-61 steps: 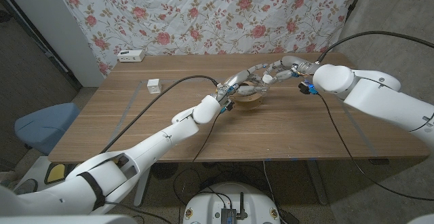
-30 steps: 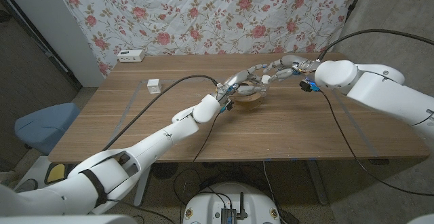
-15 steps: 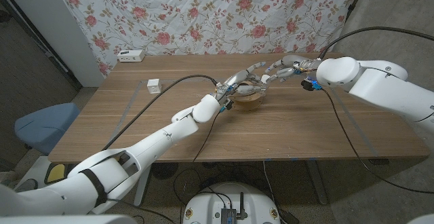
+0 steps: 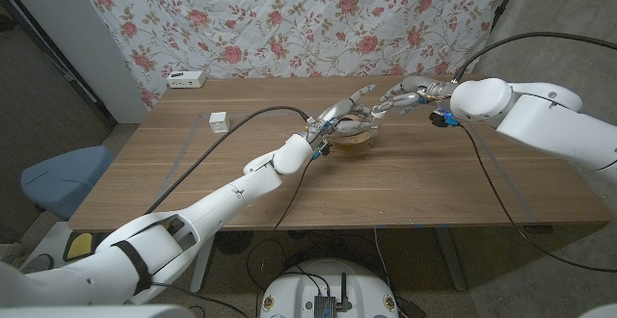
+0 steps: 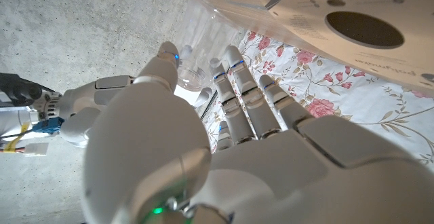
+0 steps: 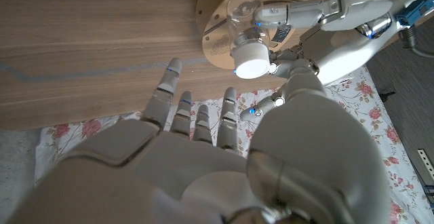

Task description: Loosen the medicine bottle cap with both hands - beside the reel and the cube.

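Note:
My left hand (image 4: pixel 339 116) grips the clear medicine bottle (image 4: pixel 359 121) just above the tan reel (image 4: pixel 355 143) at mid-table. In the right wrist view the bottle (image 6: pixel 243 13) lies tilted in the left hand's fingers (image 6: pixel 298 12), and its white cap (image 6: pixel 251 61) points toward my right hand (image 6: pixel 203 163). My right hand (image 4: pixel 405 94) hovers a short way off the cap with its fingers spread and nothing in them. In the left wrist view my left hand (image 5: pixel 237 142) wraps the bottle (image 5: pixel 196 47) beside the reel's flange (image 5: pixel 325 20).
A small white cube (image 4: pixel 219 121) sits on the wooden table (image 4: pixel 289 193) to the left of the reel. A white power strip (image 4: pixel 186 79) lies at the far left edge. Black cables trail from both arms across the tabletop. A floral cloth hangs behind the table.
My right hand has drawn its fingers off the cap and moved back to the right, opening a gap. The left hand still holds the bottle over the reel.

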Robot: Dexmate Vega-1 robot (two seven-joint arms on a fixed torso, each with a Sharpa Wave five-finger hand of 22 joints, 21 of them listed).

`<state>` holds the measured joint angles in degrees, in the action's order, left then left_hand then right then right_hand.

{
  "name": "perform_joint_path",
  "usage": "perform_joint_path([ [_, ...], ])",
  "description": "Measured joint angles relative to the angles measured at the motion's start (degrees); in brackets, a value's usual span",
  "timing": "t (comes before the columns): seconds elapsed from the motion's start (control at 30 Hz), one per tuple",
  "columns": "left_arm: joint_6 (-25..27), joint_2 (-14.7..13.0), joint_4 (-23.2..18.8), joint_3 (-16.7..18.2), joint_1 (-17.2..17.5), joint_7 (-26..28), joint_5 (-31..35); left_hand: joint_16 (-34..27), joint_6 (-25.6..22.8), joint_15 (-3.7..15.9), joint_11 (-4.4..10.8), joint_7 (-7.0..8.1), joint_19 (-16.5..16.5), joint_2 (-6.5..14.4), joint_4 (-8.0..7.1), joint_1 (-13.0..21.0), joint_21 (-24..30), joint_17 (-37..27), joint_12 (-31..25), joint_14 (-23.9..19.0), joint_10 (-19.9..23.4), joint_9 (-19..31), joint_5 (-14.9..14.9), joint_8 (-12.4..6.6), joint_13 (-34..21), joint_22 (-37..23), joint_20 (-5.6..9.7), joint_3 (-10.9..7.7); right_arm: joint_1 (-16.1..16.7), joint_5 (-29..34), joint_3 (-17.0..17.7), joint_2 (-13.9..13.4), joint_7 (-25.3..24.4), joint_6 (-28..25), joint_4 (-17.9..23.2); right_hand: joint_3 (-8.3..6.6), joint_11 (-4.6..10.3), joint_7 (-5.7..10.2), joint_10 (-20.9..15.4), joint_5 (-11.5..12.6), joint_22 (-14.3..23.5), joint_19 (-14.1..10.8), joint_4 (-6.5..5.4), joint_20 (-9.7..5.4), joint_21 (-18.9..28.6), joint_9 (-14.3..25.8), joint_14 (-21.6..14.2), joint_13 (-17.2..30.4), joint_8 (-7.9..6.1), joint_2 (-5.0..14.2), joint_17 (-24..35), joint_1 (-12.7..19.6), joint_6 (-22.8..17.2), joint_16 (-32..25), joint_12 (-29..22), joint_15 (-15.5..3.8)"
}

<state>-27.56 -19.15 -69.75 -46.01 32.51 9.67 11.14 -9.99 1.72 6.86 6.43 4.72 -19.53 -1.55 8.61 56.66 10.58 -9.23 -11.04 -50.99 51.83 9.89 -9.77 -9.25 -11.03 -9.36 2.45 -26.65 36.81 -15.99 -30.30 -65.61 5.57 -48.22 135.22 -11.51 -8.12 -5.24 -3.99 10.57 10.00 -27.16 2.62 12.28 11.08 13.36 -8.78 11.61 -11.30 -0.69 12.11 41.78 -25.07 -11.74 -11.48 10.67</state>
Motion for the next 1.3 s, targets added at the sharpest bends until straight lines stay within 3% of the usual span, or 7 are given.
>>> perform_joint_path([
  [0.17, -0.5, 0.0, 0.1, 0.0, 0.0, -0.1, 0.0, 0.0, 1.0, -0.1, 0.0, 0.81, 0.0, 0.0, 0.0, 0.0, 0.0, 0.0, -0.2, -0.1, 0.0, 0.0, 0.0, 0.0, 0.0, 0.0, 0.0, 0.0, -2.3, 2.1, -3.1, 0.2, 0.2, -1.7, 1.0, 0.73, -1.64, -1.49, -1.0, 0.0, 0.0, -1.5, -0.52, -0.11, 0.4, 0.3, -1.0, 0.0, -0.71, -0.26, -0.1, -2.2, -1.5, -0.3, 0.0, 1.03],
  [0.23, -0.6, 0.1, 0.4, 0.0, 0.0, -0.1, 0.0, 0.0, 1.2, 0.11, 0.0, 1.03, 0.0, 0.0, 0.0, 0.0, 0.0, 0.0, -0.2, -0.3, 0.0, 0.0, 0.0, 0.0, 0.0, 0.0, 0.0, 0.0, -3.0, 5.4, -4.1, 0.3, 0.9, -4.0, 1.3, 0.92, -1.63, -1.64, -1.0, 0.0, 0.0, -1.6, -0.33, 0.04, 0.5, 0.4, -1.0, 0.0, -0.8, -0.27, -0.1, -2.5, -1.6, -0.4, -0.3, 1.03],
  [0.6, -0.8, 0.3, 0.6, 0.1, -0.1, -0.1, 0.1, 0.0, 1.0, 0.2, 0.01, 2.66, 0.0, 0.0, 0.0, 0.0, 0.0, 0.0, -0.2, -0.4, 0.0, 0.0, 0.1, -0.69, 0.0, 0.0, 0.0, 0.0, -5.7, 12.3, -8.3, 0.8, 2.4, -8.1, 2.4, 1.31, -3.0, -0.56, 0.3, 0.6, -0.2, -2.3, 0.09, 0.01, 0.7, 1.1, -0.5, 0.3, -2.53, -0.94, -0.5, -3.2, -5.0, -0.1, -0.2, 1.54],
  [0.7, -0.9, 0.3, 0.6, 0.1, -0.1, -0.1, 0.1, 0.0, 0.6, 0.2, 0.01, 2.97, 0.0, 0.0, 0.0, 0.0, 0.0, 0.2, -0.2, -0.4, 0.0, 0.0, 0.1, -0.74, 0.0, 0.0, 0.0, 0.0, -5.9, 12.7, -8.9, 1.0, 2.4, -8.4, 2.6, 1.02, -3.38, 0.13, 0.1, 1.1, -0.2, -2.3, 1.33, 0.02, 0.5, 1.4, -0.5, 0.3, -3.47, -1.33, -0.7, -2.8, -6.1, -0.1, -0.2, 1.54],
  [0.87, -0.9, 0.3, 0.6, 0.1, -0.1, -0.1, 0.2, 0.0, 0.4, 0.09, 0.01, 3.2, 0.0, 0.0, 0.0, 0.0, 0.0, 0.2, -0.2, -0.5, 0.0, 0.0, 0.1, -0.96, 0.0, 0.0, 0.0, 0.0, -5.3, 14.3, -9.0, 1.3, 2.1, -8.9, 2.6, 0.52, -3.42, 1.48, 0.1, 1.3, -0.1, -2.8, 2.38, 0.11, 0.2, 1.8, -0.5, 0.3, -4.01, -2.16, -0.7, -1.9, -7.6, -0.1, -0.2, 1.53],
  [1.3, -0.8, 0.3, 0.6, 0.1, 0.0, 0.0, 0.2, 0.0, 0.0, 0.09, -0.21, 3.62, 0.0, 0.0, 0.07, 0.0, 0.0, 0.2, 0.0, -0.5, 0.2, 0.0, 0.2, -0.97, 0.0, 0.0, 0.0, 0.08, -4.1, 15.9, -8.7, 2.0, 1.0, -9.0, 2.6, -0.26, -3.83, 2.29, 0.3, 1.8, -0.1, -2.8, 4.37, 0.11, -0.1, 2.5, -0.1, 0.3, -5.88, -2.41, -0.9, 0.1, -10.5, 0.1, -0.2, 1.51],
])
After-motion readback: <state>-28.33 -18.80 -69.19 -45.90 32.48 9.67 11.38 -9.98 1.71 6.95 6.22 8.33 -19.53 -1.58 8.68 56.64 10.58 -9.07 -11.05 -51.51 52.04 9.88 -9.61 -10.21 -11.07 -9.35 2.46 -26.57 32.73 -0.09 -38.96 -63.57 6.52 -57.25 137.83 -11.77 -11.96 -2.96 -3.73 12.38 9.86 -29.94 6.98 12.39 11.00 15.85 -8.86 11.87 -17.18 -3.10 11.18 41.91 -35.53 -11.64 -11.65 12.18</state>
